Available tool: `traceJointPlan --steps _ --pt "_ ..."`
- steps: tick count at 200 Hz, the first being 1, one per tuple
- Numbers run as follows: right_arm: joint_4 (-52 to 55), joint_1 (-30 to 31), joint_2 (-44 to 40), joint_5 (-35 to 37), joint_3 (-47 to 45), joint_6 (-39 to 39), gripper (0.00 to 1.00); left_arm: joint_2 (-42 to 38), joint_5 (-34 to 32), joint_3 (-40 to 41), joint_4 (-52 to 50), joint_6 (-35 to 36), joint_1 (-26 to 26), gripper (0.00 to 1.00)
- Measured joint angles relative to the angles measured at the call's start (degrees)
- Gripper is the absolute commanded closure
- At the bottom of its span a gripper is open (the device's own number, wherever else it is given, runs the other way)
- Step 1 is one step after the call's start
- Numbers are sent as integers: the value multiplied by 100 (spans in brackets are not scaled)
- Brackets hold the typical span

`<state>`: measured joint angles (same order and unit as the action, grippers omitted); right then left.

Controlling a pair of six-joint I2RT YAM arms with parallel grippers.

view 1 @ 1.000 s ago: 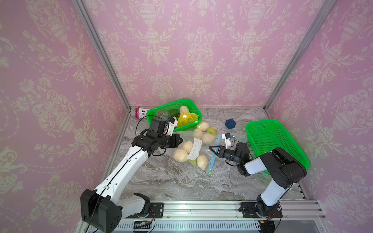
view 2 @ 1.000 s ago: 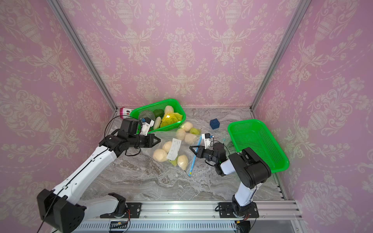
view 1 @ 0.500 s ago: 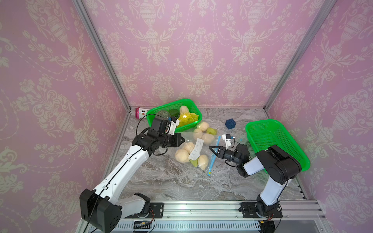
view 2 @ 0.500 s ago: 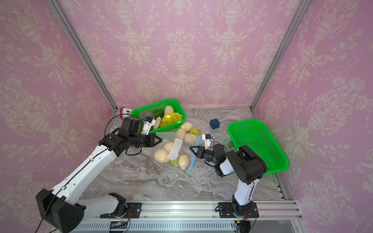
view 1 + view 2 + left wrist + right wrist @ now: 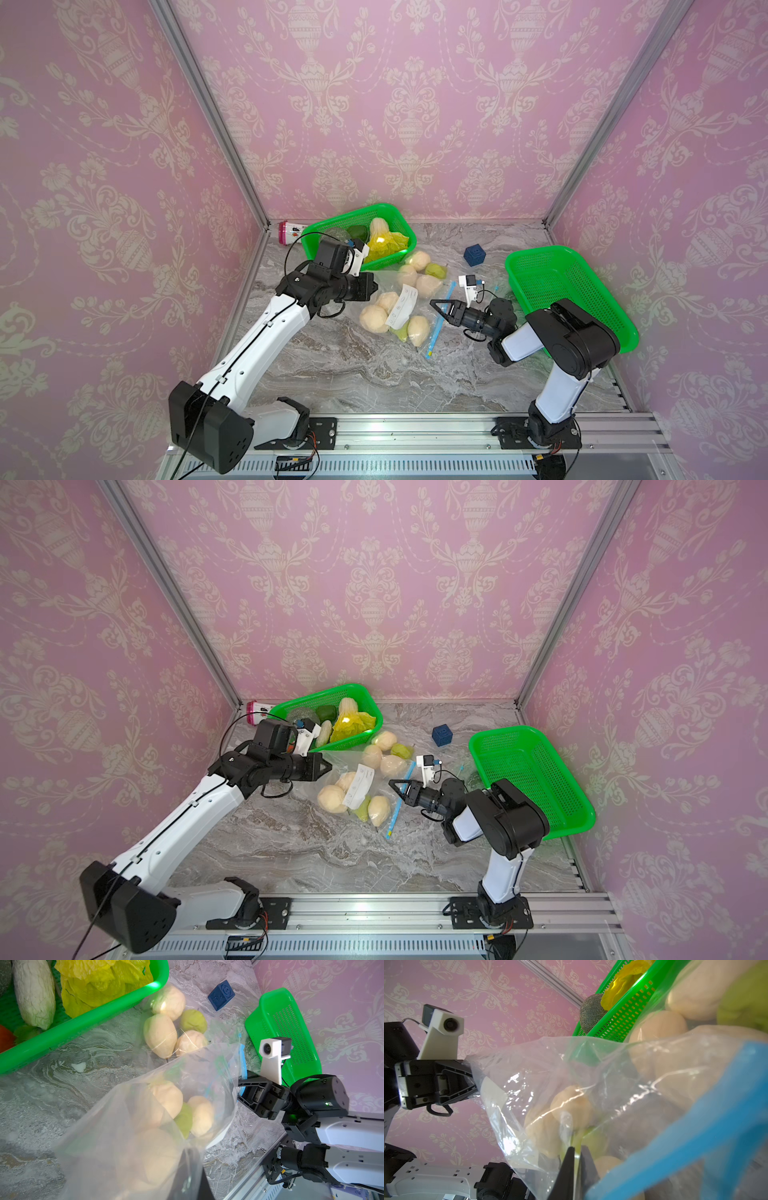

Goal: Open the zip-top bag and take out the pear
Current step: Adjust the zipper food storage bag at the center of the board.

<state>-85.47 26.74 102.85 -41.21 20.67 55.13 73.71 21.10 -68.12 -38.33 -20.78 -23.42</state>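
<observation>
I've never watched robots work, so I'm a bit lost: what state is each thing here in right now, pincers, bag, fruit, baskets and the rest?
left pincer: shut on the zip-top bag
right pincer: shut on the bag beside its blue zip strip
zip-top bag: held up between both pincers; whether unzipped, cannot tell
pears: inside the bag
near basket: empty
back basket: holds vegetables
blue cube: sitting alone, untouched
pink bottle: lying on its side

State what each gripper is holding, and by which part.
Both hold the zip-top bag: left gripper pinches its clear end opposite the zip, right gripper its blue zip edge.
</observation>
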Motion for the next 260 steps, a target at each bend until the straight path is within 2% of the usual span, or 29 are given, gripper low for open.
traceJointPlan --steps 28,82,159,176,198,213,236,260 --pt "-393 0 0 -240 -55 153 88 389 -350 0 -13 205 4 100" --pt "-610 59 -35 -789 -52 737 88 774 -603 0 33 509 144 100" --pt "-656 203 -811 -1550 153 997 88 1187 -715 109 289 595 402 100" --pt "-599 203 -979 -1558 153 826 83 1196 -713 109 315 599 413 100" --pt "332 214 -1414 -1368 186 111 57 1196 -713 109 341 619 420 100" --pt "1523 214 -1853 -1054 284 -597 46 1196 -713 109 354 632 442 100" --pt "3029 131 -2557 -599 367 -1368 35 1189 -708 125 363 634 498 100" --pt "4157 -227 -3322 -223 299 -1766 31 1185 -704 214 404 632 538 100"
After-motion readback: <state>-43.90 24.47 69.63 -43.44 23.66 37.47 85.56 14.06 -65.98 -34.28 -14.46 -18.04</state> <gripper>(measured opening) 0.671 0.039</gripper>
